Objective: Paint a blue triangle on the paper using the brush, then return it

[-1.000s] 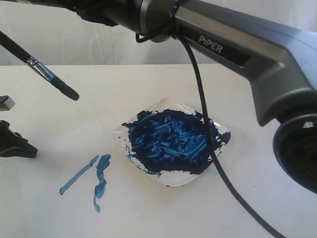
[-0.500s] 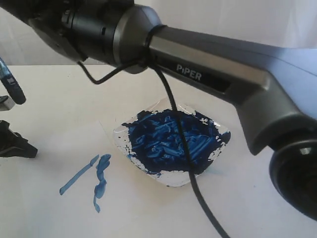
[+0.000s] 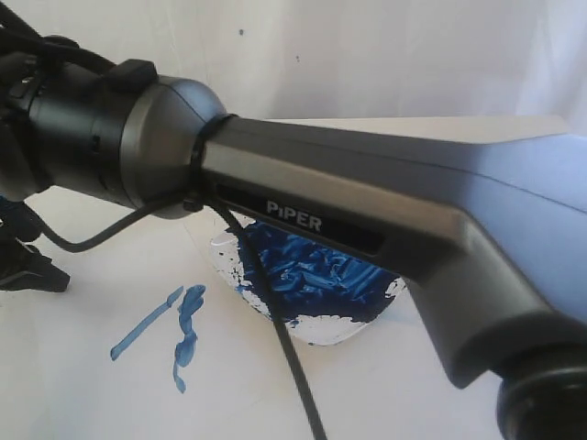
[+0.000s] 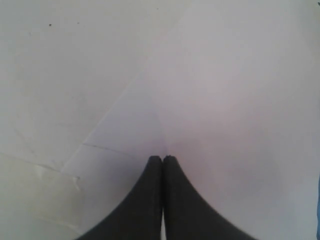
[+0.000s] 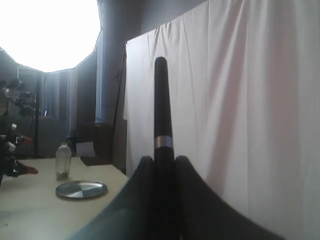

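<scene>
Exterior and wrist views. The right arm point(image 3: 367, 211), lettered "PiPER" point(image 3: 293, 214), is seen crossing above the paint dish point(image 3: 326, 328). Half a second earlier it stood higher, and the dish's far half, now covered, was exposed. The paper point(image 4: 230, 110) lies left of the dish. It carries blue paint point(image 3: 179, 330), unchanged at two separate streaky strokes. The brush point(image 5: 161, 100), seen earlier far left of the dish, is now shown only by the right wrist camera. Its black handle is pinched by the right gripper point(image 5: 161, 162). The left gripper point(image 4: 162, 159) is pressed together on nothing, over the paper.
</scene>
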`<state>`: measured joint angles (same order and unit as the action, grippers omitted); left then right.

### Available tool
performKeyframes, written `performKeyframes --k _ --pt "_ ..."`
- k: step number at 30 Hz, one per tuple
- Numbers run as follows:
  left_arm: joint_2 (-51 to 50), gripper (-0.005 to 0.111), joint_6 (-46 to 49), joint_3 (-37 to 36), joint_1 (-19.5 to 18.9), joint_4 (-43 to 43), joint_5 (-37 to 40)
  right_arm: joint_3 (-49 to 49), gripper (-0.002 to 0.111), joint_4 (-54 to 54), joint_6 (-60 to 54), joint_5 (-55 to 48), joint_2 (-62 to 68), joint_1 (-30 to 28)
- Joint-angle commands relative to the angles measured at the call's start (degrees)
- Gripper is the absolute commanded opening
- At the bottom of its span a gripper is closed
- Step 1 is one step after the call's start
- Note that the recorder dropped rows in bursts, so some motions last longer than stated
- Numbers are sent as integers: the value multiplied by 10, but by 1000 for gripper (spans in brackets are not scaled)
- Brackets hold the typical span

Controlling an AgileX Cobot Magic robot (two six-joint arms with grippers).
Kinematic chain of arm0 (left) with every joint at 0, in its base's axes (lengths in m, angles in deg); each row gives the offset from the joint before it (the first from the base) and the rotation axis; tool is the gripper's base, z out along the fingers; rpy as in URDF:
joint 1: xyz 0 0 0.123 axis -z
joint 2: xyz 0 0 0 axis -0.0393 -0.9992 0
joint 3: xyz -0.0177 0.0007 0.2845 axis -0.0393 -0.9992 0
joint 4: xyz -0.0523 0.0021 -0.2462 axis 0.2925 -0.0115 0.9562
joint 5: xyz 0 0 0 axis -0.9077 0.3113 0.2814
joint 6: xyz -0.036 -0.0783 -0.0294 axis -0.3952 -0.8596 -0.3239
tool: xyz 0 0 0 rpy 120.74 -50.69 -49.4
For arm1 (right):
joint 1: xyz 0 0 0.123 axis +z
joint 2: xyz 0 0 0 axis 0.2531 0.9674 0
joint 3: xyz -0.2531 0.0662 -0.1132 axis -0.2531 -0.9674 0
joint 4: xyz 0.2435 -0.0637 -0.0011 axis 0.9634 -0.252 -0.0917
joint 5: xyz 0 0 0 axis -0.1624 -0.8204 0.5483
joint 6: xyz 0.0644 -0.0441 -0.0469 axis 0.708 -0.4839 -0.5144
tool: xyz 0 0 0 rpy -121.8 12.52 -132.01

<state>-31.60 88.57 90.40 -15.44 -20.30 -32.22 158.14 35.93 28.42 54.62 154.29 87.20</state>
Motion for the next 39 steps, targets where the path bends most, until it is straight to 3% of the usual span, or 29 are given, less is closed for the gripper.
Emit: performKeyframes --k 1,6,15,22,39 --pt "0 0 0 -3 2 2 8 -1 0 0 14 60 -6 0" --pt "0 0 0 -3 2 2 8 -1 0 0 14 60 -19 -6" --pt "0 0 0 -3 2 2 9 -1 0 0 -31 -196 -86 -28" --pt "0 0 0 -3 2 2 9 7 0 5 -28 -230 -107 -47" --pt "0 0 0 -3 2 2 9 189 0 33 -27 -447 -36 -69"
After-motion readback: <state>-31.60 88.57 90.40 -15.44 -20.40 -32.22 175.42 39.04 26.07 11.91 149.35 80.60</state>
